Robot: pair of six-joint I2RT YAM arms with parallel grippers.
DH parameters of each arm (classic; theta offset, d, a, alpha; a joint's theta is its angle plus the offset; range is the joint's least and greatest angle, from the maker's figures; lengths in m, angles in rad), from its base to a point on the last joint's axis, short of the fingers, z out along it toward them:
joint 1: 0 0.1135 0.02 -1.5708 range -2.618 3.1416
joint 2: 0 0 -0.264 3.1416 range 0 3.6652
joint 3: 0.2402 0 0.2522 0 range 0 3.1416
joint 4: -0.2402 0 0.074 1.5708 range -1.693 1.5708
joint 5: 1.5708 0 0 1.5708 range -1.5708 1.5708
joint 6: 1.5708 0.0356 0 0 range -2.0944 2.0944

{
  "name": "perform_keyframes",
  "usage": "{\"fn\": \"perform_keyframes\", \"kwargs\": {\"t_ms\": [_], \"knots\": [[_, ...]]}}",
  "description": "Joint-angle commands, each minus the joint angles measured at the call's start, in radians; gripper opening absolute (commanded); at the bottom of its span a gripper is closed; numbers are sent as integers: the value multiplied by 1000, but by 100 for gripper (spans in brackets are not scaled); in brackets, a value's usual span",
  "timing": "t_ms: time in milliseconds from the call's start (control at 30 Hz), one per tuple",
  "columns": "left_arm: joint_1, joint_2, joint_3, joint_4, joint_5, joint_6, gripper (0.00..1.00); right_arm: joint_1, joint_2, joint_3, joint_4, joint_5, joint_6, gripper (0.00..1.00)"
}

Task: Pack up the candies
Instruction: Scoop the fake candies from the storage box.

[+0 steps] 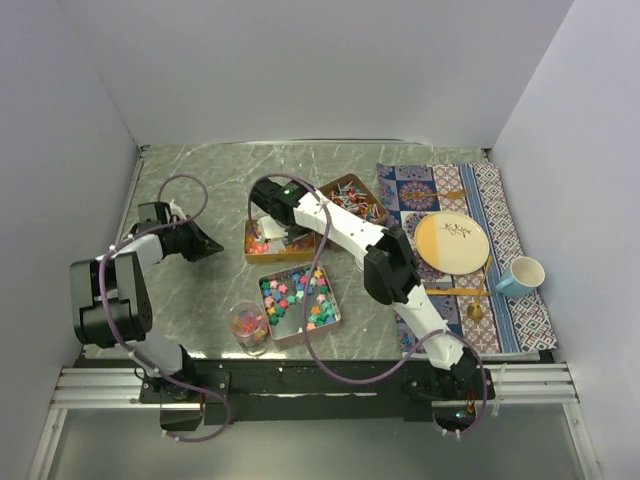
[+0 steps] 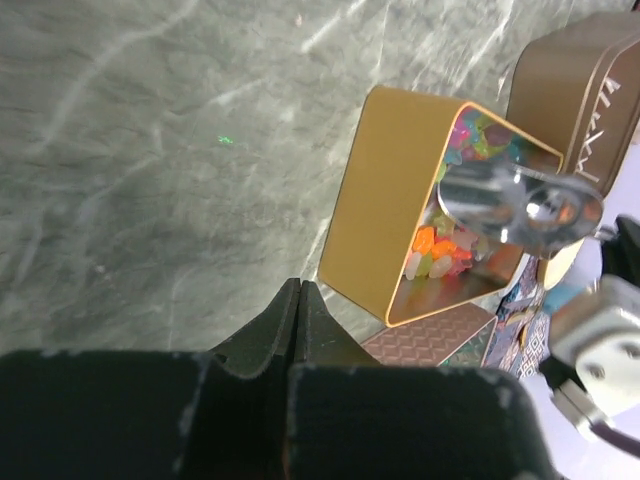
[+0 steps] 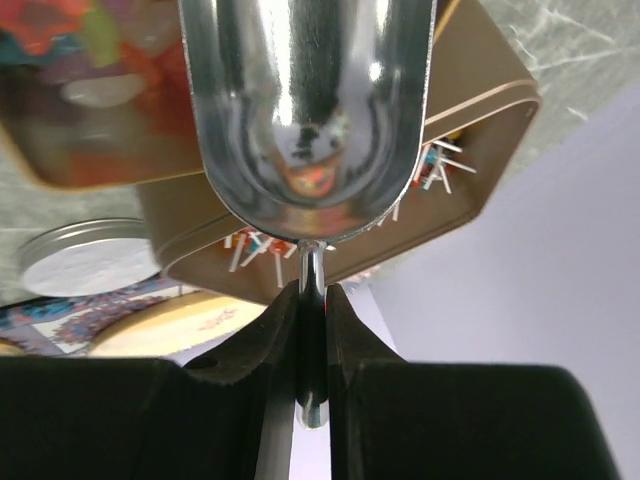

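Note:
My right gripper (image 3: pixel 313 295) is shut on the thin handle of a shiny metal scoop (image 3: pixel 310 110). In the top view it (image 1: pixel 270 226) hangs over a gold tin (image 1: pixel 252 252) of orange, pink and yellow candies (image 2: pixel 440 250). The scoop (image 2: pixel 520 205) sits above that tin's open mouth, and its bowl shows only reflections. A second tin (image 1: pixel 298 335) holds pastel star candies (image 1: pixel 296 292). A third tin (image 1: pixel 352 181) holds small candies (image 3: pixel 440 160) on white sticks. My left gripper (image 2: pixel 300 292) is shut and empty, left of the tins (image 1: pixel 207 246).
A small glass jar (image 1: pixel 248 325) with some candies stands at the near edge, left of the star tin. A patterned mat (image 1: pixel 510 215) on the right holds a plate (image 1: pixel 452 242), a blue cup (image 1: pixel 522 275) and gold cutlery. A round silver lid (image 3: pixel 80 268) shows in the right wrist view.

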Motion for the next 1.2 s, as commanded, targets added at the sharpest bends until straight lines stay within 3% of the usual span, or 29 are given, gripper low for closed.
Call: {"fn": "perform_keyframes", "kwargs": {"t_ms": [0,367,667,967,1167], "knots": [[-55,32,23,50,12,-33,1,4,44,58,2,118,-84,0],[-133,207,105,28,45,-82,1,51,100,74,93,140,-185,0],[-161,232,115,53,74,-105,1,114,107,22,148,77,-228,0],[-167,259,154,47,82,-94,1,122,71,-49,182,-82,-268,0],[-165,259,187,10,69,-63,1,73,82,-46,217,-234,-176,0]]}}
